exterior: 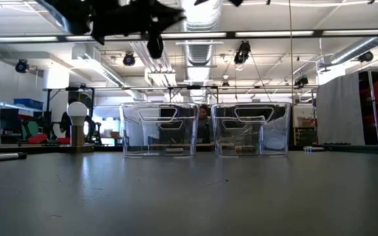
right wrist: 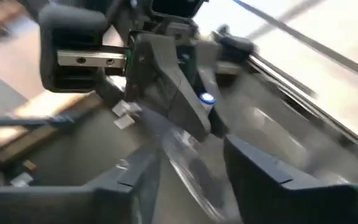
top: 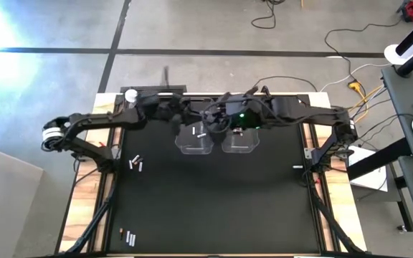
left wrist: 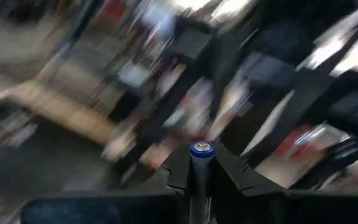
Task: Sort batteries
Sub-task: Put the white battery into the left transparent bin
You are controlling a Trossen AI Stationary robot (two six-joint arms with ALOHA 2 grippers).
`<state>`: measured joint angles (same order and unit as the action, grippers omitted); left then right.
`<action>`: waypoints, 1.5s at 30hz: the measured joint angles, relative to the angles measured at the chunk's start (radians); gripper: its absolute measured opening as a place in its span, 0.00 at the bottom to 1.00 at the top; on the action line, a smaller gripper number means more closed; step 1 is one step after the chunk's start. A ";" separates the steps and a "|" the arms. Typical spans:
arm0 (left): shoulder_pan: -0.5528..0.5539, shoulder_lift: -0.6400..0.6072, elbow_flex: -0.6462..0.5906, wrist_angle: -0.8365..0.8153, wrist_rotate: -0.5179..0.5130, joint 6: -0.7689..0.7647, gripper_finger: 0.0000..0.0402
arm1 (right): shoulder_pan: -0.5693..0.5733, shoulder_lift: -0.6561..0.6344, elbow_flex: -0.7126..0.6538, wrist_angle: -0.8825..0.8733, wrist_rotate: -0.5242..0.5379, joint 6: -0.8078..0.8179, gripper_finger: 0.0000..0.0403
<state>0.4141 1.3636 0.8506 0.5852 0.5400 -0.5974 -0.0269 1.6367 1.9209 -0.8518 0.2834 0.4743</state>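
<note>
Two clear plastic bins [top: 194,141] [top: 241,140] stand side by side at the table's far middle, and both arms reach over them. My left gripper [left wrist: 202,177] is shut on a battery [left wrist: 202,150] above the bins. My right gripper [right wrist: 191,180] is open and touches nothing; it hovers close by, facing the left gripper [right wrist: 179,93] and the battery's blue tip [right wrist: 207,98]. Loose batteries lie on the mat at the left [top: 136,163], near left [top: 127,235] and right [top: 297,168]. My left gripper pinches the battery between its two fingers [left wrist: 232,174]. The battery lies across the fingers, and its blue-ringed end [left wrist: 202,148] sticks out sideways from between them. It is lifted clear of the table, above the bins.
A metal knob with a white ball [top: 130,95] [exterior: 77,124] stands at the far left of the mat. Wooden table edges and frame rails run along both sides. The mat's near half [top: 214,208] is open apart from the loose batteries. People and furniture show in the room behind.
</note>
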 joint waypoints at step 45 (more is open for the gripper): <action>0.031 0.711 0.606 -1.242 -0.558 0.713 0.06 | -0.161 -0.228 -0.535 -0.714 -0.130 -0.279 0.60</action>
<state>0.4446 2.0743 1.4571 -0.6564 -0.0177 0.1159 -0.1876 1.4087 1.3859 -1.5658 0.1530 0.1957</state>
